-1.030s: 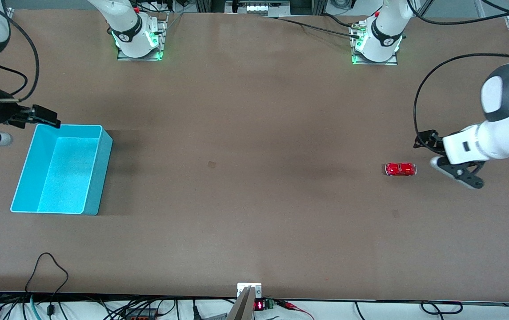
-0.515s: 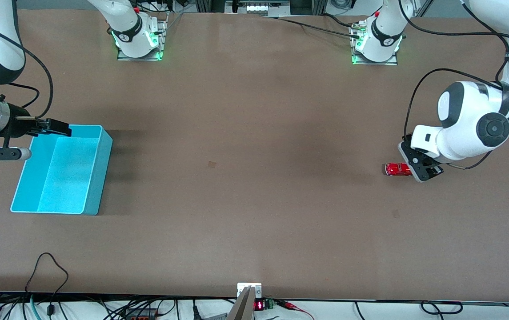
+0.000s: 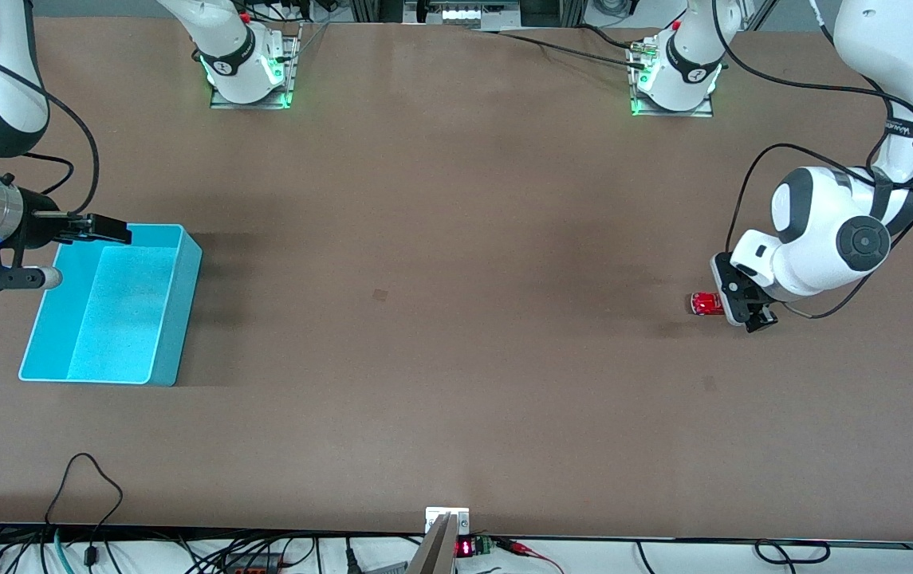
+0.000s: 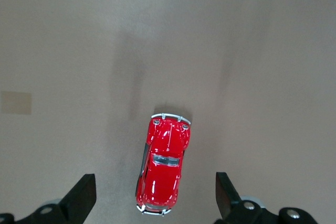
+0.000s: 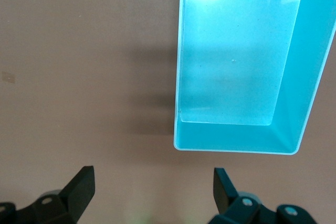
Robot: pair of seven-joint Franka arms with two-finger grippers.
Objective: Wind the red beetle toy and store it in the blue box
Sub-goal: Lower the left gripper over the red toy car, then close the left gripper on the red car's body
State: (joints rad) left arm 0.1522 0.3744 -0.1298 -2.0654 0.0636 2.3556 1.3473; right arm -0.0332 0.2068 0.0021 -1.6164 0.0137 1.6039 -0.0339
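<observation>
left gripper (image 4: 152, 203) hangs wide open over the red beetle toy (image 4: 162, 170), straddling it for the pinch; right gripper (image 5: 152, 192) (open, empty) waits by the blue box (image 5: 241, 61).

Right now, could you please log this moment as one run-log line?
left claw: open over red beetle toy | toy: on table | right claw: open, waiting by blue box | box: empty

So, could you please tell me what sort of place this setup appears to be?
Most likely a robotics lab workbench: two arms bolted along one edge of a brown table, cables and electronics along the edge nearest the front camera, and only test props: a red beetle toy and a blue box.
</observation>
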